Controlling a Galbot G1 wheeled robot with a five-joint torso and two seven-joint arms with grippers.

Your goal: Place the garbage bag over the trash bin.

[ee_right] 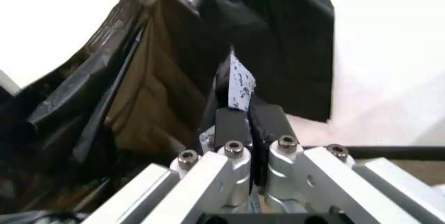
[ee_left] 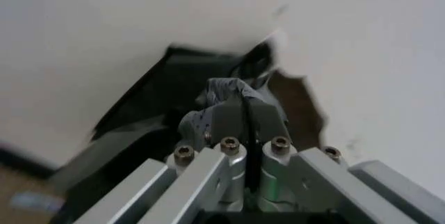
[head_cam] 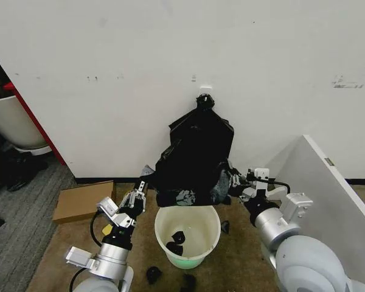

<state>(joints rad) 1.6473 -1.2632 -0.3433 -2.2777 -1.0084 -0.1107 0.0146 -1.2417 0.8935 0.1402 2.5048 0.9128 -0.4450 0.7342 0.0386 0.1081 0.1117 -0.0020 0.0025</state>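
1. The large, thin, glossy black plastic garbage bag point(head_cam: 196, 159) hangs crinkled between the two grippers, directly above the round white plastic trash bin point(head_cam: 187, 234) on the floor; its lower hem is just above the bin's far rim.
2. The left gripper point(head_cam: 138, 196) pinches the hem's left edge, fingers point(ee_left: 233, 117) narrow on film.
3. The right gripper point(head_cam: 236, 182) pinches the right edge, fingers point(ee_right: 233, 125) clamped likewise.
4. Judgement: 2 opposed grips spread the floppy mouth for lowering over the rim.
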